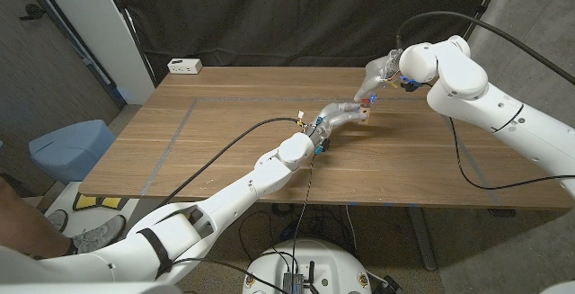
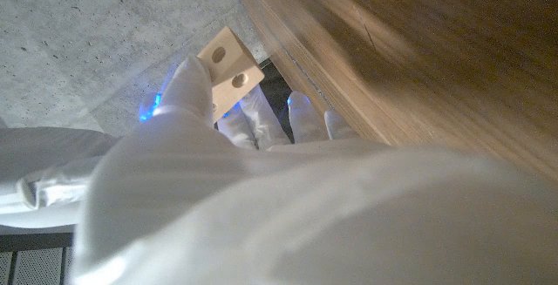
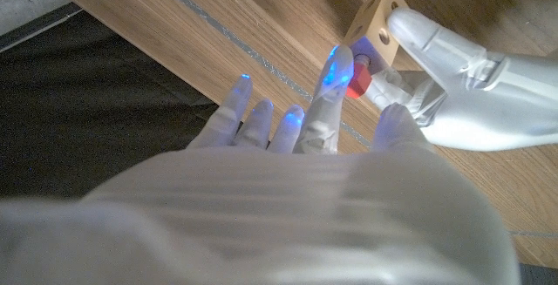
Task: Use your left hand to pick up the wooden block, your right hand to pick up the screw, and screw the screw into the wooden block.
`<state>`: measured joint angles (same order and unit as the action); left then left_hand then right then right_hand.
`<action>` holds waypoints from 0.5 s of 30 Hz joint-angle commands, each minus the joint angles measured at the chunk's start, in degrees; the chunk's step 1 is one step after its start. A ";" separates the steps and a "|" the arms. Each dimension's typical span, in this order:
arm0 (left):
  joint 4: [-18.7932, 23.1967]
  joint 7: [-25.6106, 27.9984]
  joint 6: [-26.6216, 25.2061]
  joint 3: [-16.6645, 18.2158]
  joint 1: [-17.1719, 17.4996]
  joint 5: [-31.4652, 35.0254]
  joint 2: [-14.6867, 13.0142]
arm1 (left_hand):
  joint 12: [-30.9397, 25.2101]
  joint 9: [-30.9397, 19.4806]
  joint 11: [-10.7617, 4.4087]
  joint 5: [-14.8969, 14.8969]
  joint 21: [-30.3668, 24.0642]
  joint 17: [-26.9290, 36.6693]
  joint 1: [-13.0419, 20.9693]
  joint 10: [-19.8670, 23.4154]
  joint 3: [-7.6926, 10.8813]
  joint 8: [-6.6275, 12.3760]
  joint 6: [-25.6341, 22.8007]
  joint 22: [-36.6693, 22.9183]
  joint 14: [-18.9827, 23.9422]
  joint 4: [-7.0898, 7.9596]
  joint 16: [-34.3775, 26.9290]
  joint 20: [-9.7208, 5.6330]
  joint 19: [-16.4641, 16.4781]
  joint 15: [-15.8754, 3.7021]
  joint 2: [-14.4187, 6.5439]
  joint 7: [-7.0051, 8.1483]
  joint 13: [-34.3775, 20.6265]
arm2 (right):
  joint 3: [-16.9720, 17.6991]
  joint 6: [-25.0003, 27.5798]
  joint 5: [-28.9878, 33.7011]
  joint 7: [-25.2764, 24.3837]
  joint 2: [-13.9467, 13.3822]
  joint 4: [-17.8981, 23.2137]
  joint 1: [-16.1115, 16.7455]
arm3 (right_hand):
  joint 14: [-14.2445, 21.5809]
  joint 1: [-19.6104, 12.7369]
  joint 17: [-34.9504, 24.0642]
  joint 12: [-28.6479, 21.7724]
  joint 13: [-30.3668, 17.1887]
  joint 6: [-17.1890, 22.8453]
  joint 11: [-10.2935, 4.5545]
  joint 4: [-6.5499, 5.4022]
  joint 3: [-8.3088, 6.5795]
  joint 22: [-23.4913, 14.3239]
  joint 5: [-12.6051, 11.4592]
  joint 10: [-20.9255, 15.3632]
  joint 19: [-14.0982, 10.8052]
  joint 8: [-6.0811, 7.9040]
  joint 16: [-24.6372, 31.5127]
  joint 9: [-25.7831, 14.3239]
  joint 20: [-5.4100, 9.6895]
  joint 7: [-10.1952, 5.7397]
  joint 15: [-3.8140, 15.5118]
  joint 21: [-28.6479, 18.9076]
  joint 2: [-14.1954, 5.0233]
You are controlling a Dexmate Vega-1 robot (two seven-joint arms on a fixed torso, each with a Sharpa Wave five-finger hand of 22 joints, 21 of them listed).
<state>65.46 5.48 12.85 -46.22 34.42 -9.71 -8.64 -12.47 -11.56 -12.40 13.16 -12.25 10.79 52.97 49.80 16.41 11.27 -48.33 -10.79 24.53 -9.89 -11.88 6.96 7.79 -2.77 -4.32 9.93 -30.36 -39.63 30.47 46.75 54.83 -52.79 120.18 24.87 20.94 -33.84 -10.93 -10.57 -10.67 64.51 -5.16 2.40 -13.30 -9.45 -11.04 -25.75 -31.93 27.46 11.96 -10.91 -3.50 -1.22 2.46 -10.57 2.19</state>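
Observation:
Above the middle of the table my left hand [image 1: 336, 114] holds the small wooden block [image 1: 365, 112] up by its sides. In the left wrist view the block [image 2: 228, 69] shows two round holes above my left hand's [image 2: 261, 206] fingertips. My right hand [image 1: 375, 79] comes down onto the block from the back right. Seen from the right wrist, my right hand [image 3: 305, 189] has a fingertip close to the red-headed screw [image 3: 358, 81] at a face of the block [image 3: 377, 25]. My left hand [image 3: 453, 93] grips the block from the other side. The screw's shaft is hidden.
A white socket box [image 1: 184, 65] sits at the table's back left corner. Grey tape lines [image 1: 175, 132] run across the wooden table [image 1: 225, 105]. A blue bin [image 1: 70, 147] stands on the floor to the left, and a person's shoe [image 1: 85, 236] is below it.

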 commanded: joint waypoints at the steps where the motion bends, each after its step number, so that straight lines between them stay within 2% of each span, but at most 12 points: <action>1: 0.60 0.01 0.16 0.06 0.32 0.09 -0.29 | -0.20 -0.16 -0.04 0.24 -0.39 0.12 0.32 0.23 1.61 0.51 -0.92 -0.25 0.46 1.23 -0.12 0.12 0.03 -2.93 -0.63 -0.36 -0.73 | -0.79 0.90 0.76 5.54 -0.51 0.99 -1.92 | -1.04 0.71 0.01 0.33 -0.16 -2.51 1.63 0.23 0.47 -0.24 -0.63 1.32 0.56 -1.33 -0.37 -0.37 -0.91 0.37 1.01 0.08 -0.05; 3: 0.72 0.02 0.14 0.05 0.37 0.14 -0.35 | -0.21 -0.16 -0.04 0.24 -0.40 0.10 0.33 0.24 1.61 0.55 -1.02 -0.25 0.51 1.20 -0.13 0.11 0.05 -2.94 -0.58 -0.39 -0.74 | -1.22 1.25 1.32 7.49 -0.47 1.08 -2.66 | -1.57 0.82 0.02 0.31 -0.20 -4.15 2.20 0.37 0.58 -0.24 -0.77 1.92 0.92 -1.95 -0.55 -0.75 -1.28 0.36 0.53 0.12 -0.13; 4: 0.73 0.02 0.13 0.05 0.37 0.14 -0.35 | -0.23 -0.16 -0.04 0.24 -0.40 0.11 0.35 0.29 1.63 0.55 -1.03 -0.25 0.47 1.20 -0.13 0.12 0.04 -2.95 -0.61 -0.34 -0.74 | -1.24 1.29 1.44 7.64 -0.43 1.06 -2.68 | -1.82 0.85 0.02 0.26 -0.24 -5.11 3.70 0.50 0.63 -0.23 -0.88 2.35 1.20 -2.20 -0.61 -1.16 -1.43 0.59 0.33 0.13 -0.23; 6: 0.76 -0.05 0.19 0.04 0.38 0.15 -0.39 | -0.24 -0.16 -0.05 0.24 -0.40 0.09 0.37 0.32 1.63 0.58 -1.10 -0.25 0.52 1.15 -0.13 0.06 0.05 -2.97 -0.54 -0.21 -0.74 | -1.62 1.59 2.09 9.31 -0.35 1.09 -3.28 | -2.15 0.88 0.06 0.16 -0.29 -6.57 5.16 0.75 0.79 -0.23 -1.00 2.75 1.49 -2.59 -0.70 -1.66 -1.76 0.89 -0.08 0.13 -0.15; 11: 0.87 -0.07 0.16 0.02 0.40 0.20 -0.42 | -0.21 -0.15 -0.04 0.23 -0.39 0.10 0.26 0.30 1.58 0.61 -1.21 -0.25 0.55 1.17 -0.15 0.01 0.03 -3.10 -0.44 -0.24 -0.72 | -1.88 1.87 3.30 11.16 -0.28 1.22 -3.68 | -2.66 0.68 0.10 0.15 -0.41 -10.03 6.69 1.33 0.98 -0.21 -1.23 3.96 1.98 -3.52 -0.77 -2.54 -2.09 1.35 -1.17 0.12 -0.08; 15: 1.06 -0.05 0.12 0.02 0.44 0.26 -0.49 | -0.19 -0.15 -0.04 0.22 -0.38 0.12 0.21 0.27 1.58 0.56 -1.08 -0.24 0.53 1.20 -0.16 0.09 0.02 -2.99 -0.46 -0.31 -0.70 | -1.94 2.14 4.29 12.39 -0.15 1.42 -3.81 | -3.20 0.28 0.14 0.16 -0.49 -11.97 7.07 1.84 1.02 -0.21 -1.43 4.69 2.31 -4.00 -0.89 -3.01 -2.49 1.71 -1.78 0.12 0.05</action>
<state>66.13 5.50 12.91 -46.18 34.74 -9.62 -8.97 -12.41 -11.61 -12.36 13.16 -12.25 10.79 53.00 49.76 16.41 11.27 -48.33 -10.79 24.53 -9.89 -11.88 6.96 7.79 -2.77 -4.33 9.93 -30.36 -40.93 31.87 48.83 62.91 -53.09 121.14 22.21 17.76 -33.56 -10.65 -10.36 -10.99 53.37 1.46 3.84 -12.23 -9.44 -12.14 -21.38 -29.67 23.69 11.40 -13.56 -5.75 0.30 1.12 -10.57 2.02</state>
